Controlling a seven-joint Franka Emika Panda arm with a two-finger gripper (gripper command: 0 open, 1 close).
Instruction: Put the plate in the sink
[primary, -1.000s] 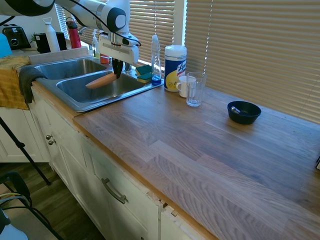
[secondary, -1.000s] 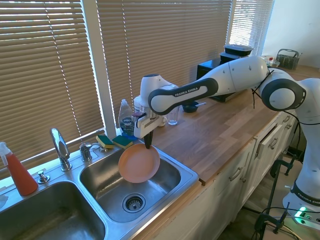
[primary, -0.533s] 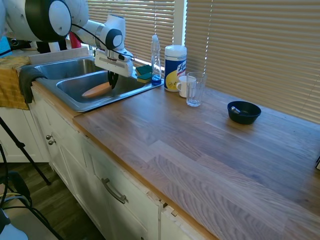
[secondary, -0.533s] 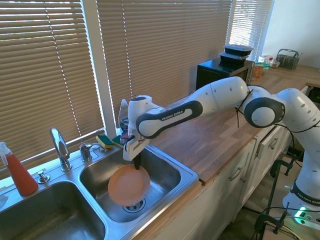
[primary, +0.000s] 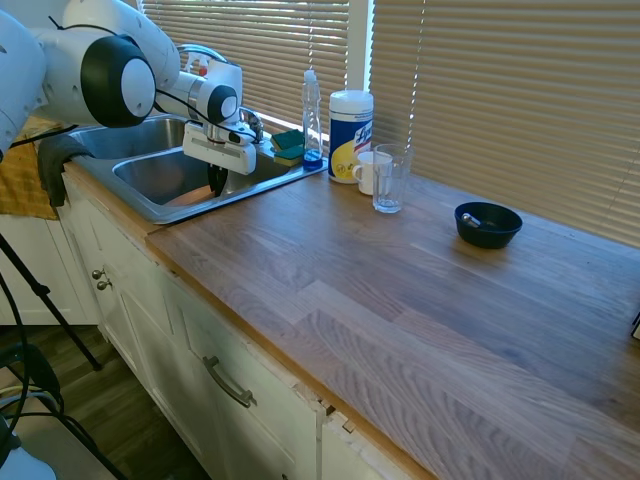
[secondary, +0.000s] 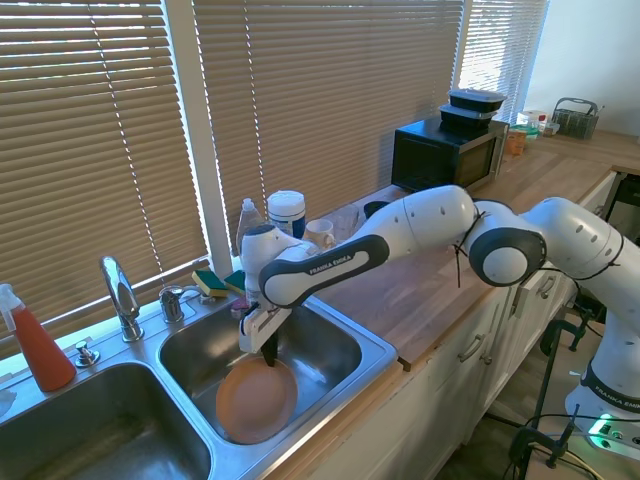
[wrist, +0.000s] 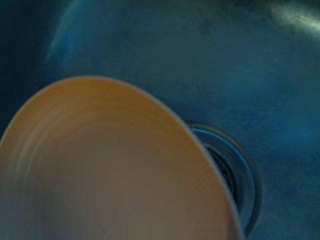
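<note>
Down inside the sink (secondary: 345, 375) basin nearest the tabletop's front edge, our hand (secondary: 268, 349) grips the plate (secondary: 256, 399) rim; we should lower gently before releasing.

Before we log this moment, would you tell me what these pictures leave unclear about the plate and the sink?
- Whether the plate touches the sink floor: not settled by any view.
- First exterior view: only a sliver of the plate shows; the sink's front wall hides the rest.
- Drain: the plate covers half in the wrist view and all in the second exterior view.
- Pincer fingertips: too dark and small to separate.
</note>
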